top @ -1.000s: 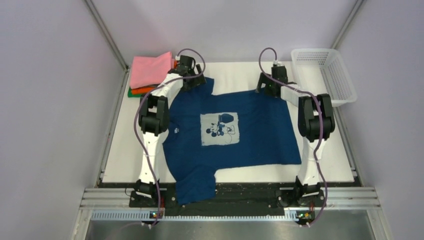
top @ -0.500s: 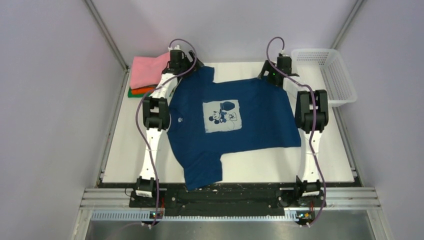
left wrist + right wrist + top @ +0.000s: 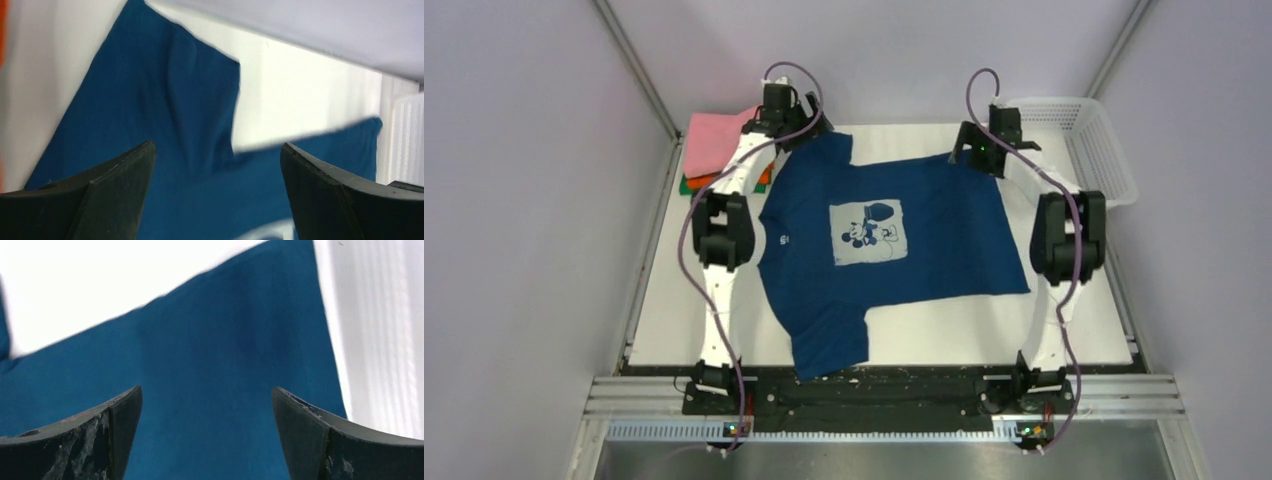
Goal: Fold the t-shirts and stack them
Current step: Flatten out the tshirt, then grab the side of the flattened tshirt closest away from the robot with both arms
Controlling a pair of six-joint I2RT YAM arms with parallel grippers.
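Two arms reach to the top of the overhead frame, one at each upper corner of a dark navy t-shirt (image 3: 924,250) that lies spread flat, print side up, across the middle of the white worktop (image 3: 944,330). The shirt lies sideways. Its neck opening points to the left of the frame and its straight hem to the right. One short sleeve points up and the other down, where its end laps onto the black strip along the worktop's bottom edge. On the chest is a pale square print (image 3: 867,232) of a cartoon mouse (a tiny white label shows at the collar too). The cloth looks soft and matte, with shallow creases near the upper sleeve.

The left end effector (image 3: 796,128) is over that upper sleeve. Its wrist view shows two dark, wedge-shaped fingers (image 3: 115,190) splayed wide, with blue cloth and white worktop beyond them. The right end effector (image 3: 977,158) is at the shirt's upper right corner, likewise released, with scuffed black fingers (image 3: 90,440) spread over smooth navy fabric near the hem. Whether either one touches the cloth cannot be told.

At the upper left, just beside the left arm, is a folded stack: a pink t-shirt (image 3: 714,140) on top, an orange t-shirt (image 3: 704,181) under it, and a sliver of a green t-shirt (image 3: 684,188) lowest. A white plastic mesh basket (image 3: 1109,165) sits at the upper right.
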